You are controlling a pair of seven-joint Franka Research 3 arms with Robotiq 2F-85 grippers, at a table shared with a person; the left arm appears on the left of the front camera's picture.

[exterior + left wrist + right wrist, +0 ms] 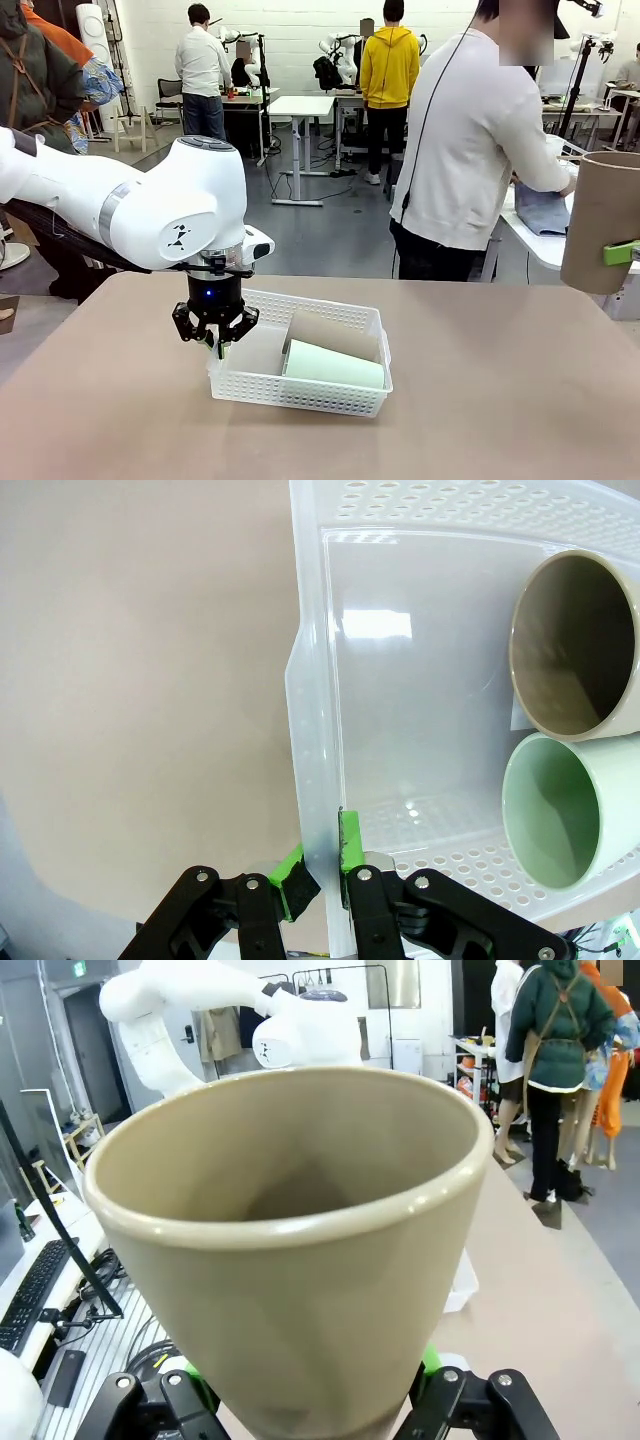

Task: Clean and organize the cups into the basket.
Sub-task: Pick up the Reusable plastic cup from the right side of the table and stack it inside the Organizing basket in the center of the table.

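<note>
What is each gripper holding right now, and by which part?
The left gripper pinches the basket by the rim of its short end wall. The right gripper holds a tan cup around its lower body.

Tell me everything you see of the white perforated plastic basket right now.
The white rectangular plastic basket rests on the tan table: shallow, with perforated lattice walls and a smooth floor. The left gripper is shut on its short end wall, one green pad inside, one outside. A tan-brown tumbler and a pale mint tumbler lie on their sides inside, side by side.
</note>
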